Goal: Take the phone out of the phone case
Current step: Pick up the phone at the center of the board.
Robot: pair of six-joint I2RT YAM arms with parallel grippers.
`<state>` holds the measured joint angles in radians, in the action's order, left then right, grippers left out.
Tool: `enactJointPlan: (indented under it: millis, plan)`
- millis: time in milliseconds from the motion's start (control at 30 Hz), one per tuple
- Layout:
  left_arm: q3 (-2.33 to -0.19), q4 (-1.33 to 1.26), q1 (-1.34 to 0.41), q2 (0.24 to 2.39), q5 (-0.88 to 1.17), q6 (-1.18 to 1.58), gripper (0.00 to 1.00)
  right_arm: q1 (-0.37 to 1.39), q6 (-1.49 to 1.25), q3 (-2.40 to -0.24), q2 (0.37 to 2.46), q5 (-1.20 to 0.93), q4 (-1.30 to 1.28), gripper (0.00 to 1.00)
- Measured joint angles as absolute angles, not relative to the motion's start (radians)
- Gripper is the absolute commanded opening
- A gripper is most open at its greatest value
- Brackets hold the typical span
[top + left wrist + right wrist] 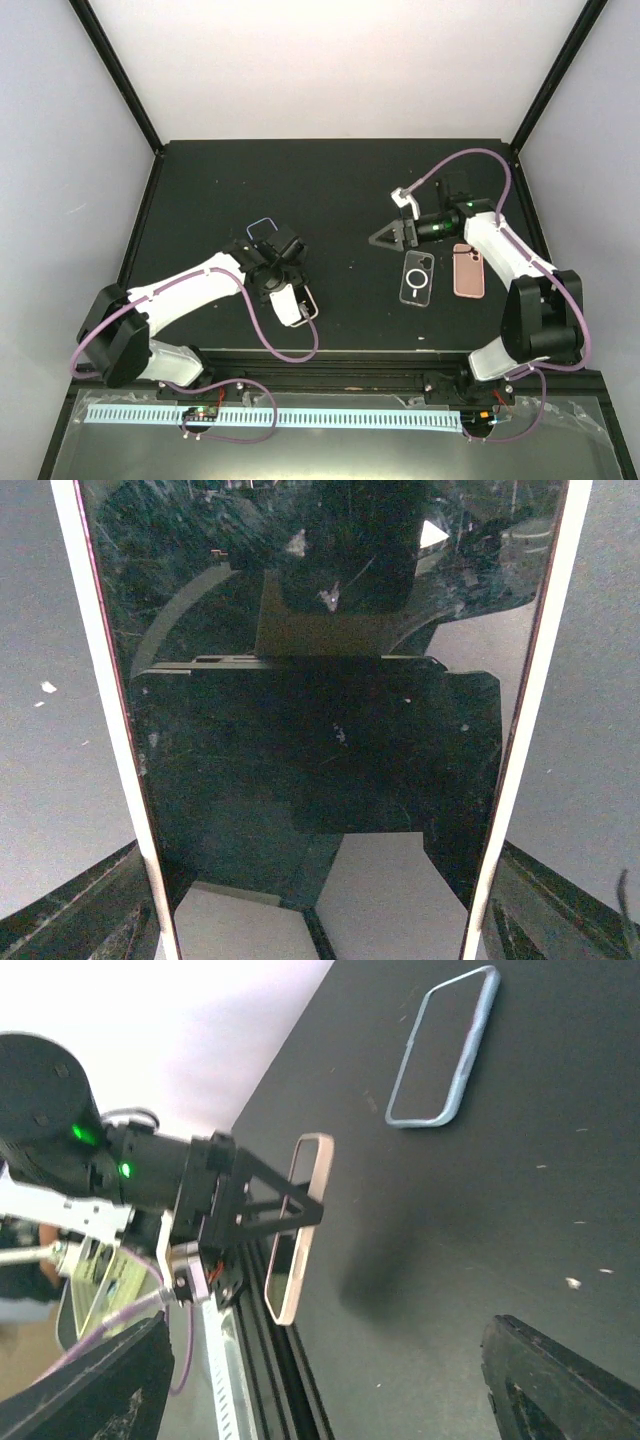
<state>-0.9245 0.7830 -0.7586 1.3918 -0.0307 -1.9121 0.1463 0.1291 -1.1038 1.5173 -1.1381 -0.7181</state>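
The phone [320, 730], dark screen inside a pale case rim [292, 1295], is held off the black table near the front edge. My left gripper [285, 290] is shut on it across its width, one black finger on each long side. In the left wrist view the screen fills the frame between two white case edges. From the right wrist view the phone [300, 1245] stands on edge with a shadow on the table beside it. My right gripper [387, 237] hovers at the centre right, open, with nothing between its fingers [90, 1390].
An empty blue case [262, 228] lies just behind the left gripper and shows again as the blue case [440, 1050] in the right wrist view. A clear case with a ring [417, 278] and a pink phone or case [468, 270] lie flat below the right gripper.
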Motion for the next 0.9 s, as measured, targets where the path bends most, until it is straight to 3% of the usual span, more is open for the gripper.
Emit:
enactJointPlan:
  millis: [333,900]
  plan:
    - [-1.007,0.771,-0.759,1.345,-0.038,-1.898,0.45,0.344,0.146,-1.020,1.522,-1.106,-0.677,0.78]
    - [-1.071,0.731,-0.759,1.349,-0.044,-1.848,0.43,0.543,0.094,-1.057,1.601,-1.045,-0.568,0.66]
